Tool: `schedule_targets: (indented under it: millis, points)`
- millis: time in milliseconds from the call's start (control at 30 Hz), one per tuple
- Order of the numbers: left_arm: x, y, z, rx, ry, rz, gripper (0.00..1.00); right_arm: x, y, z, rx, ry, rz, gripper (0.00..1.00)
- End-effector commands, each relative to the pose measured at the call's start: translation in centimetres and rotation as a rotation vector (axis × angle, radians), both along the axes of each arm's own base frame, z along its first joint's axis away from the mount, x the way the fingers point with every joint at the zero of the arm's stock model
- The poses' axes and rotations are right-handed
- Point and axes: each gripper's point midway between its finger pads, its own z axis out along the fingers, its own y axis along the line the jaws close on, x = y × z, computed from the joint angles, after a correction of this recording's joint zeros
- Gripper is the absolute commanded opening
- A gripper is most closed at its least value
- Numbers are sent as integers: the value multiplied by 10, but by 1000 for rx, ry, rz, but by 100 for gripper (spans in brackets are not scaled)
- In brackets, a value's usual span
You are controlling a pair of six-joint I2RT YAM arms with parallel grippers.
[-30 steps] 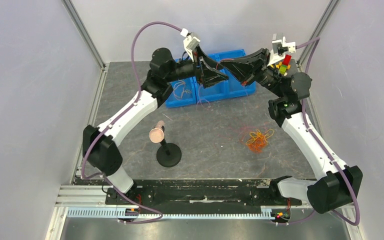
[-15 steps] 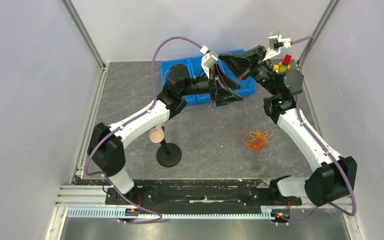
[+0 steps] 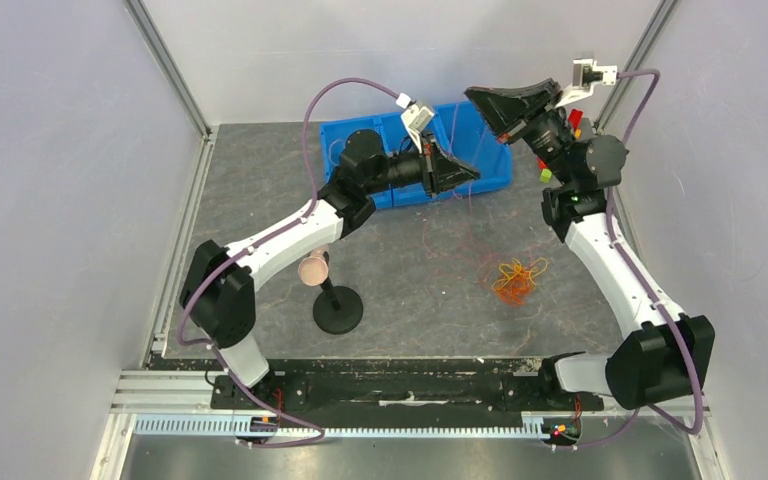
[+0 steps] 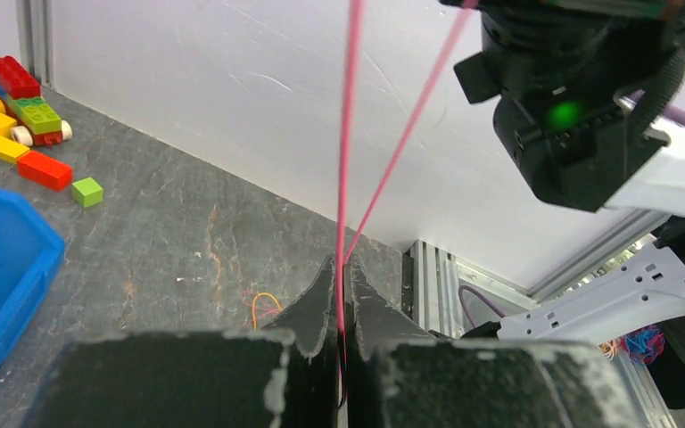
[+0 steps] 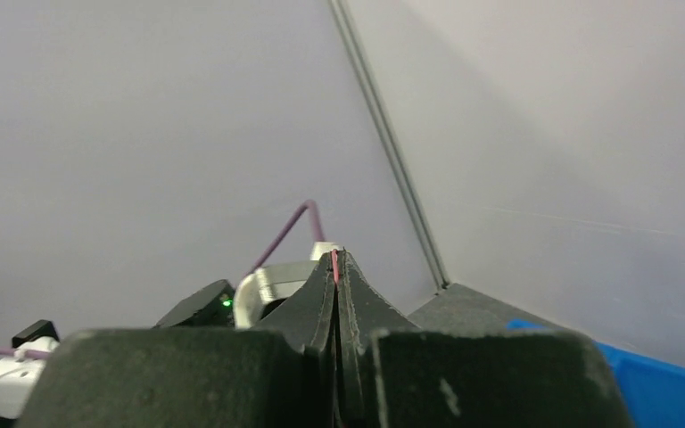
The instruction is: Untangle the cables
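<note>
Between pale grey walls (image 3: 50, 200), above the scuffed slate bench (image 3: 250, 170), left hand (image 4: 340, 267) and right hand (image 5: 336, 259) each clamp the taut red-pink cable (image 4: 350, 134); an orange tangle (image 3: 515, 280) lies below.

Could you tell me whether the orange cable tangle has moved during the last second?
No; the tangle of thin orange cables sits unchanged, right of the black round-based stand.

Links (image 3: 280, 240): white shells, set between black joints (image 3: 222, 300).
Hoses (image 3: 306, 135): mauve, routed along each arm.
Light (image 4: 564, 114): green, lit.
Jaws: black, scuffed grey.
</note>
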Motion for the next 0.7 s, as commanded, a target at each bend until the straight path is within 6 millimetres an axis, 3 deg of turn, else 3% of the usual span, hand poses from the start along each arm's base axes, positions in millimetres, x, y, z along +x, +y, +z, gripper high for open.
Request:
schedule_targets:
  millis: [0, 167, 300, 433, 467, 500, 567, 667]
  points:
    - [-2, 24, 16, -38, -28, 13, 2, -8, -30, 27, 36, -63, -69, 0]
    - [22, 67, 40, -64, -39, 90, 2, 7, -84, -26, -104, 13, -232, 0]
    - [31, 84, 63, -73, -105, 97, 2, 1, -91, -92, -249, 102, -247, 0]
    - [45, 80, 87, -112, -132, 119, 2, -12, -73, -185, -361, 262, -164, 0]
    - [50, 77, 94, -131, -125, 114, 2, -15, -69, -200, -384, 281, -152, 0]
    - [53, 73, 98, -143, -117, 102, 2, -22, -50, -212, -410, 281, -99, 0]
    - [59, 60, 99, -156, -85, 66, 2, -28, -27, -217, -432, 271, -29, 0]
    - [70, 49, 102, -151, -108, 52, 2, -28, -4, -200, -432, 233, 49, 0]
